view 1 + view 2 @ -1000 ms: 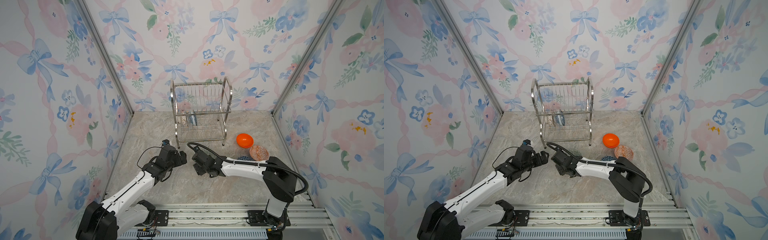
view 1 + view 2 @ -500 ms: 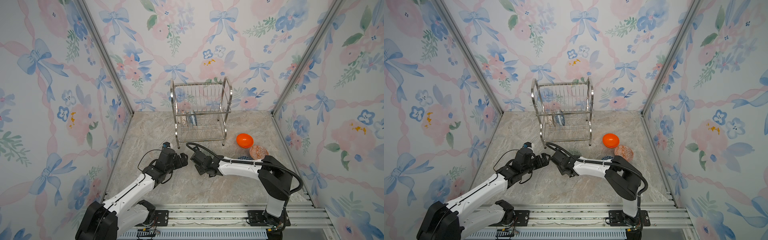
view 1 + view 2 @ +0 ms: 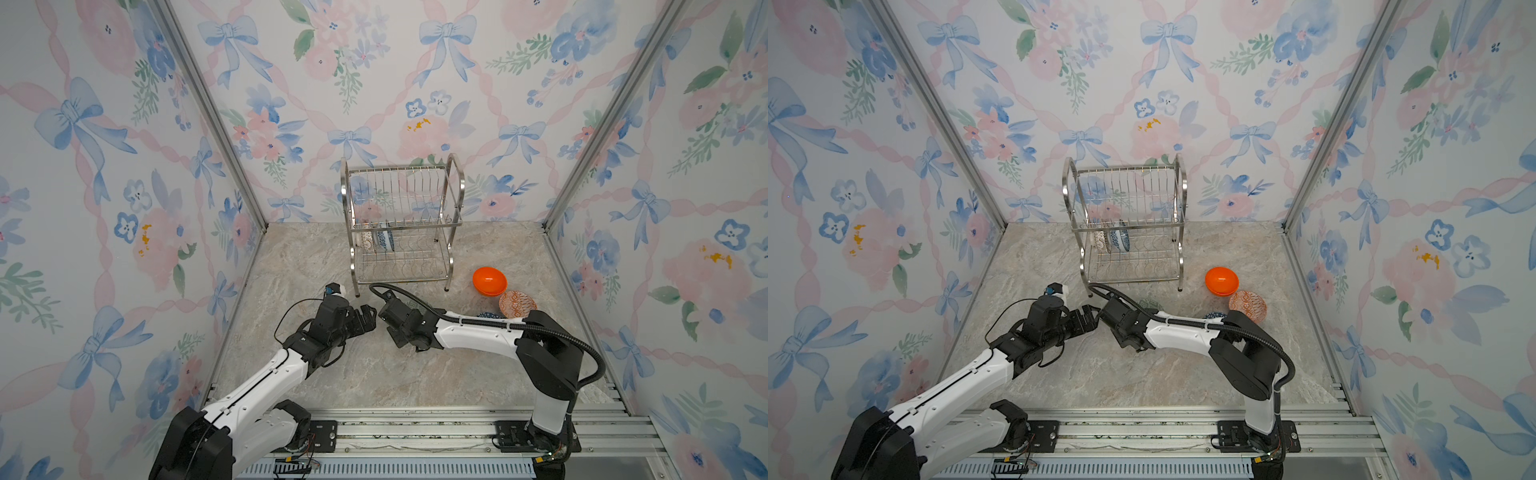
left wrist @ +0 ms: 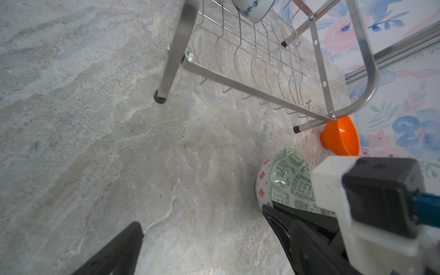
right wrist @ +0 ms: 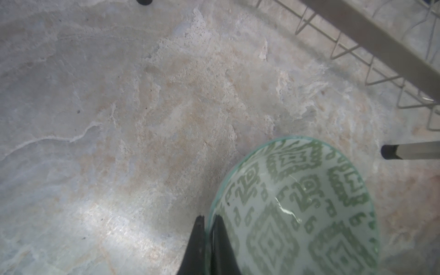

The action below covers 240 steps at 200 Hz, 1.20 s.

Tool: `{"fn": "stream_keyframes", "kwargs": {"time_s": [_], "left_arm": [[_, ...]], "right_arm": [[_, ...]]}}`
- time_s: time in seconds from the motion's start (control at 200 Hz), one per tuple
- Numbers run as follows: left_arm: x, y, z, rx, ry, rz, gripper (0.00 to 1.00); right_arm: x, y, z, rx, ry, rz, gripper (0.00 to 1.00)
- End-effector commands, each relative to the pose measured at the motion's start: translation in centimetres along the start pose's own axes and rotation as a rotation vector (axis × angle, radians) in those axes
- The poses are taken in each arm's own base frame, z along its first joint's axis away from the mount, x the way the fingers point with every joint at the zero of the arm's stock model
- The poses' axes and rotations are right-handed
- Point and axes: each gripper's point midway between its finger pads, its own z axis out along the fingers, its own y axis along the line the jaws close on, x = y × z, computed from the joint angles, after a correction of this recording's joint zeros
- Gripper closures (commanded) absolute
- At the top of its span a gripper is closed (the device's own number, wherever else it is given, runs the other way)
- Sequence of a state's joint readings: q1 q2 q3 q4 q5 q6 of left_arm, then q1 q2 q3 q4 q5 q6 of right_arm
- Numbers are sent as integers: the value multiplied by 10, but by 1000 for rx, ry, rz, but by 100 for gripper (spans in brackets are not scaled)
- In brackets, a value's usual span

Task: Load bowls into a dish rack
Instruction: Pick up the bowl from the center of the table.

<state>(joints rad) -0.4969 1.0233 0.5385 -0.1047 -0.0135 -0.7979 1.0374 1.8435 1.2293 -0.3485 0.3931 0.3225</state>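
Right wrist view: the right gripper (image 5: 208, 217) has its two black fingers pinched together on the rim of the green-grey patterned bowl (image 5: 297, 209), one finger outside the wall and one inside. The bowl stands upright on the marble table (image 5: 119, 119), in front of the dish rack (image 5: 381, 47) and near one of its black-capped legs. In the left wrist view the left gripper (image 4: 200, 216) is spread wide with nothing between its fingers; it points at the same bowl (image 4: 290, 178) from the side and sits close to the right wrist. In both top views the two arms meet nose to nose in front of the rack (image 3: 403, 224), which stands against the back wall. Two bowls stand on edge at the left end of its lower tier: a white latticed bowl (image 3: 368, 241) and a blue floral bowl (image 3: 384, 240). On the table to the right of the rack lie the plain orange bowl (image 3: 489, 281) and, just beside it, the red-orange patterned bowl (image 3: 516, 304); a blue bowl (image 3: 490, 316) peeks out behind the right arm.
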Motion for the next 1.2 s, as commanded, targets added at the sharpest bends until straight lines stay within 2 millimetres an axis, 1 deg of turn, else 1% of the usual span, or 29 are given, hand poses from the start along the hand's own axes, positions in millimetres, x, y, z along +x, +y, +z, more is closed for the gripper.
{"fn": "stream_keyframes", "kwargs": {"time_s": [0.0, 0.07, 0.22, 0.255, 0.265, 0.285, 0.425, 0.585, 0.655, 0.75, 0.82, 0.9, 1.075, 1.195], "left_arm": [[1, 2, -3, 6, -7, -8, 2], [-1, 2, -4, 7, -14, -9, 2], [-2, 1, -5, 10, -17, -10, 2], [-2, 2, -5, 10, -18, -11, 2], [-2, 2, -5, 9, -18, -11, 2], [-1, 2, -5, 9, -17, -10, 2], [-1, 3, -5, 9, -18, -11, 3], [-3, 2, -8, 16, -27, -12, 3], [-4, 2, -9, 18, -33, -12, 3], [-5, 2, -10, 16, -37, -5, 3], [-6, 2, -10, 16, -35, -3, 3], [-8, -1, -10, 23, -36, -1, 3], [-11, -3, -11, 21, -41, 3, 3], [-14, -8, -10, 33, -37, 5, 3]], "right_arm": [[-10, 14, -20, -98, -59, 28, 97], [-17, 16, -29, -134, -95, 42, 100], [-32, 15, -49, -193, -175, 89, 100], [-32, 14, -48, -196, -181, 101, 100], [-37, 12, -54, -205, -199, 111, 100], [-40, 11, -58, -219, -215, 123, 100], [-54, 11, -73, -332, -287, 171, 100], [-62, 13, -77, -443, -325, 208, 100], [-68, 16, -78, -543, -329, 241, 100], [-75, 14, -80, -655, -331, 318, 100], [-84, 11, -87, -722, -390, 342, 100], [-91, 6, -95, -722, -470, 339, 100], [-104, -3, -102, -735, -511, 343, 100], [-114, -22, -102, -732, -573, 408, 100]]}}
